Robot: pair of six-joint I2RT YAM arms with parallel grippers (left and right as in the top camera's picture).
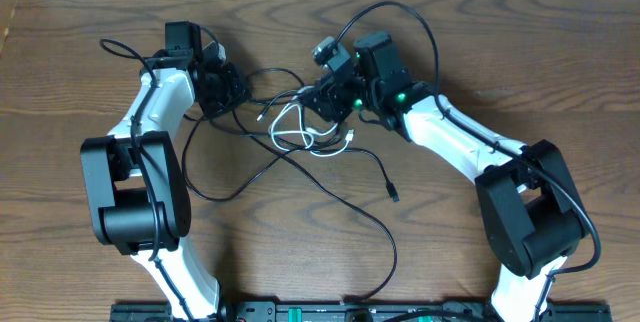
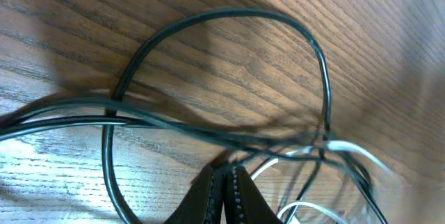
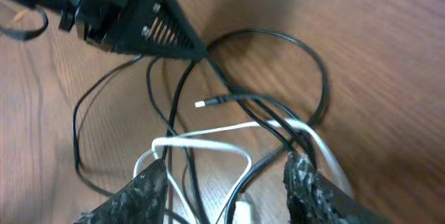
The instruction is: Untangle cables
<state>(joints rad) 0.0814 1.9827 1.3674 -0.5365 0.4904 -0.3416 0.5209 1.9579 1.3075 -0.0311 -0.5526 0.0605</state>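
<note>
left gripper (image 2: 222, 186) jaws pressed together, looks pinched on a black cable (image 2: 229, 13) | cables (image 1: 300, 132) tangled mid-table between arms, white cable (image 3: 208, 140) looped through | right gripper (image 3: 229, 186) spread, straddling white loop, holding nothing | step: getting second hold | next: right closes on white, pulls away from left

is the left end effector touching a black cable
Touching. The right wrist view shows the left end effector shut on a black cable, which runs out from its pinched tip on both sides.
</note>
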